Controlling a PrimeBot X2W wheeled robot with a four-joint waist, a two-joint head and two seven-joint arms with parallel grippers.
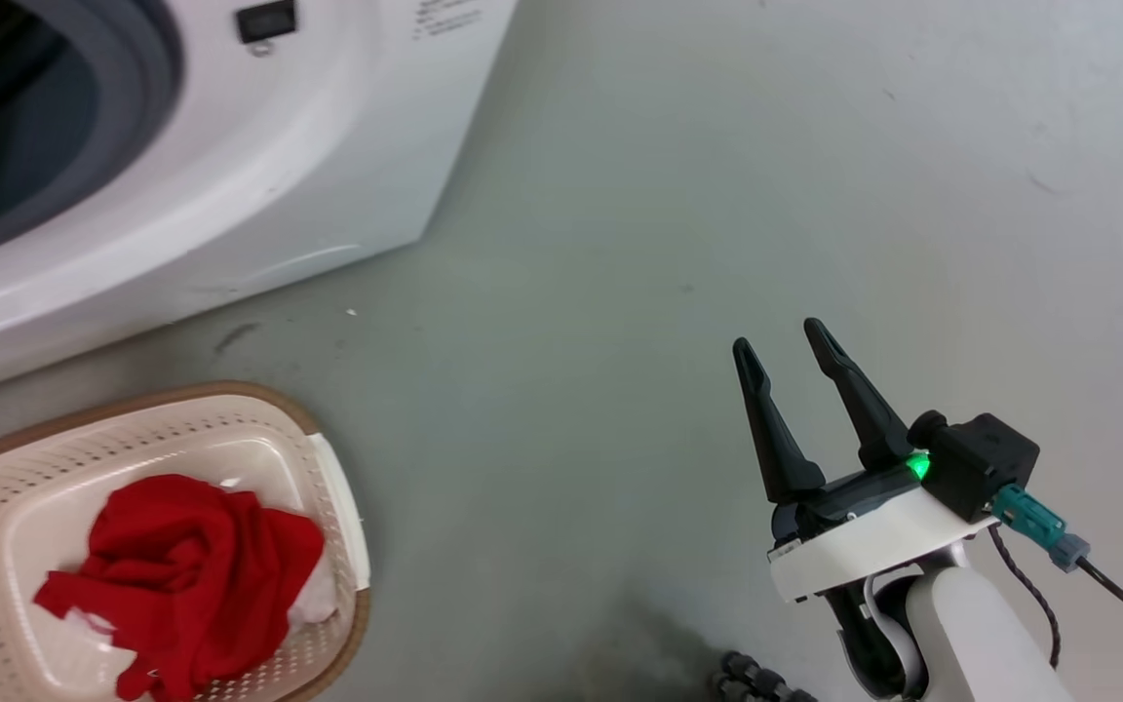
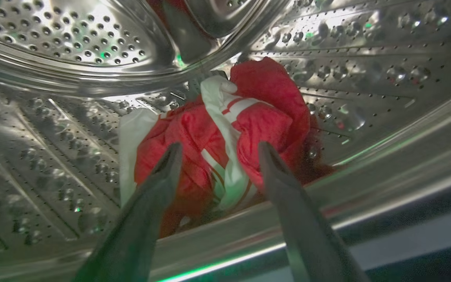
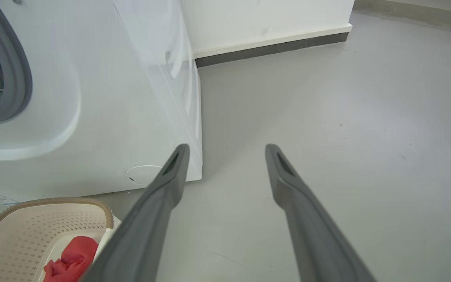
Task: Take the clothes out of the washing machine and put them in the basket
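Lying crumpled in the perforated steel drum [image 2: 73, 35] of the white washing machine [image 1: 279, 146], a bright red, white-striped garment [image 2: 264, 117] sits just beyond the left gripper [image 2: 217, 147], whose fingers are spread and empty. Another red piece [image 1: 191, 575] lies in the cream perforated plastic basket [image 1: 84, 439]; the right gripper [image 1: 777, 334] hangs open, empty, over the grey floor [image 1: 717, 195].
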